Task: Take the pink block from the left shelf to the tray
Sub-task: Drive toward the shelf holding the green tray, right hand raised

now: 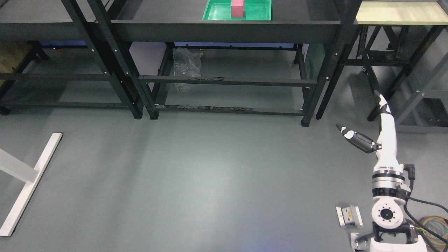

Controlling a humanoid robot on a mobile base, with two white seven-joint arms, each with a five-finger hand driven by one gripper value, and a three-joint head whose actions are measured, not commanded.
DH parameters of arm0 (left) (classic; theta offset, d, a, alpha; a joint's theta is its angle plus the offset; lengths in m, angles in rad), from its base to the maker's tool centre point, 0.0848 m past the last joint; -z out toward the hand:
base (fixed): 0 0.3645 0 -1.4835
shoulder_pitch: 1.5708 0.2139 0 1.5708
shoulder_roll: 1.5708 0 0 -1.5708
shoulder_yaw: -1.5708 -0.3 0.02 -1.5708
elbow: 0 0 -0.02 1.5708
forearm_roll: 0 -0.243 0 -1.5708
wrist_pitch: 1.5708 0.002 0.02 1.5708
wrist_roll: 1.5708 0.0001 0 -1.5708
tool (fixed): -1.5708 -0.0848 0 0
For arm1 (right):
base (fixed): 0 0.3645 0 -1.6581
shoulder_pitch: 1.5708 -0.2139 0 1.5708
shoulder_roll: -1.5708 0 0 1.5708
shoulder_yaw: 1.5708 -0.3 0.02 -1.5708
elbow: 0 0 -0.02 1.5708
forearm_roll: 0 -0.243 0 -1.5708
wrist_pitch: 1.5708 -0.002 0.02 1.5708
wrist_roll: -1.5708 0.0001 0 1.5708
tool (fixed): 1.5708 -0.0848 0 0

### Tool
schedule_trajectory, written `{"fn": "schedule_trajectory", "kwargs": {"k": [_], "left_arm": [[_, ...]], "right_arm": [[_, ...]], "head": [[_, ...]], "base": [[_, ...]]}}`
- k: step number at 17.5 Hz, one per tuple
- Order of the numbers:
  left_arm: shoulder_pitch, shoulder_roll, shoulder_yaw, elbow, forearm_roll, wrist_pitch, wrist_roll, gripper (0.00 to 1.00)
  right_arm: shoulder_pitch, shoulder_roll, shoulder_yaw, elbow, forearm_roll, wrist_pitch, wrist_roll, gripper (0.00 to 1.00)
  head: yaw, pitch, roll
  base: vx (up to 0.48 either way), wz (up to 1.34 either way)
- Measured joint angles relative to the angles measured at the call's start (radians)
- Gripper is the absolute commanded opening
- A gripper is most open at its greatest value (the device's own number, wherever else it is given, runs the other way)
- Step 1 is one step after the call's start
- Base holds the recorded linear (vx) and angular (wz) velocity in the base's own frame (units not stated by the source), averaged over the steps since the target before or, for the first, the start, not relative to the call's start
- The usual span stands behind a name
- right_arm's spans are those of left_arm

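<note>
A pink block [237, 8] stands upright inside a green tray [260, 14] on the top surface of the middle black shelf, at the top edge of the head view. My right hand [364, 122] hangs low at the lower right, far below and to the right of the tray. Its fingers are spread, thumb [353, 137] pointing left and the other fingers [383, 105] pointing up, and they hold nothing. The left arm does not show.
A black metal shelf [227, 33] fills the top middle, with another black shelf [52, 31] to its left and a beige-topped rack [402, 14] at the right. A clear plastic bag [187, 66] lies under the middle shelf. A white stand foot [31, 182] crosses the grey floor at left.
</note>
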Motion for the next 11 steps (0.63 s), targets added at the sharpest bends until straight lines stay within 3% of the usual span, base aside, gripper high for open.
{"fn": "schedule_trajectory", "kwargs": {"k": [11], "left_arm": [[0.000, 0.000, 0.000, 0.000, 0.000, 0.000, 0.000, 1.00]], "right_arm": [[-0.001, -0.005, 0.014, -0.022, 0.319, -0.011, -0.004, 1.00]], "head": [[0.0000, 0.000, 0.000]], "base": [[0.293, 0.19]]}}
